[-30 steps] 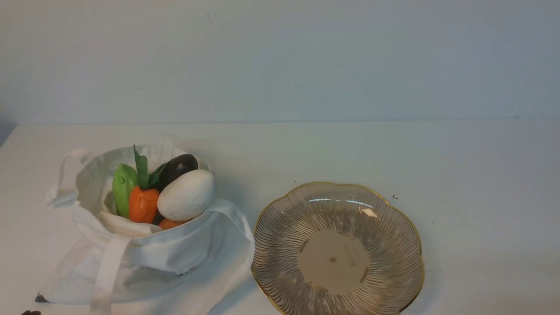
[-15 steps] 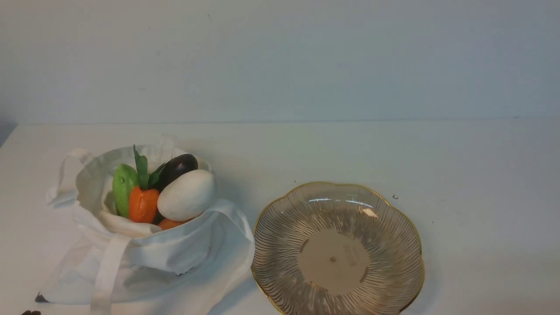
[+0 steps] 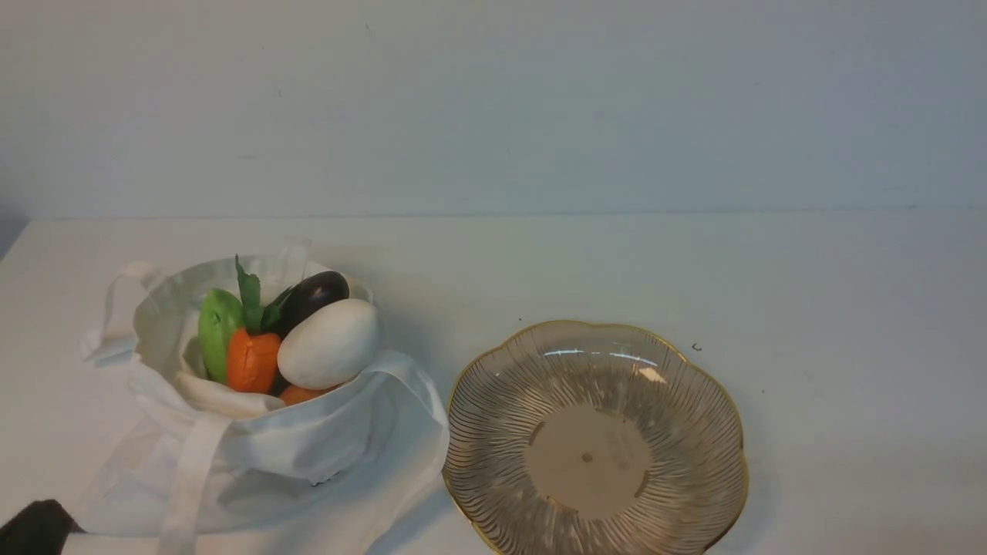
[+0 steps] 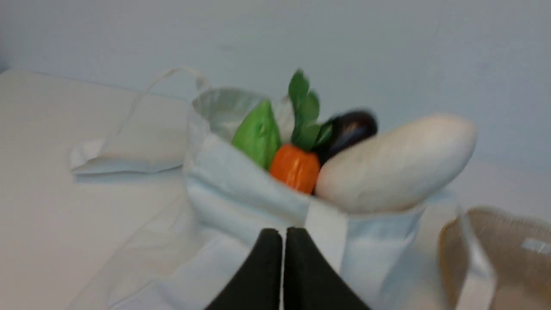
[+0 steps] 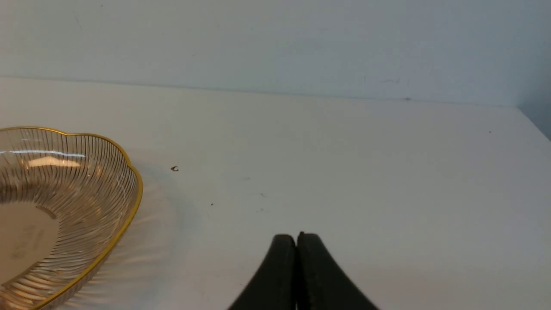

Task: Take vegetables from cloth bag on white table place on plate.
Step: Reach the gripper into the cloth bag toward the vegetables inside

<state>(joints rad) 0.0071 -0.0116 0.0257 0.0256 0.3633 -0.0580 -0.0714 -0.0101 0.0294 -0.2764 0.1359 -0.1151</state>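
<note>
- Left gripper, black, two tapering fingers (image 4: 283, 234): near left, fingers pressed together, nothing between them. Latest change: from a sliver at the near left corner of the front view, it has come further in, beside the bag. Judged an opening approach; it must spread before any pick.
- Right gripper, black, matching form (image 5: 297, 239): near right, fingers pressed together, no load; apparently idle.
- Clear glass plate, scalloped, gold-rimmed, finely ribbed (image 3: 587, 462): right of the bag, nothing on it. Transfer judged not yet begun.
- Soft white cloth tote bag with flat strap handles (image 3: 285, 451): left, mouth open, contents unshifted. One strap loops toward the plate; it could snag.
- Orange carrot with green leaves (image 3: 253, 362): in the bag, another orange piece (image 3: 302, 394) partly hidden nearby.
- Smooth white oblong radish (image 3: 330, 344): on the bag's right side, uppermost; likely the easiest first pick, though its round skin may slip.
- Pale green vegetable (image 3: 219, 331): left of the carrot.
- Dark purple glossy eggplant (image 3: 314, 297): beyond the radish, partly covered.
</note>
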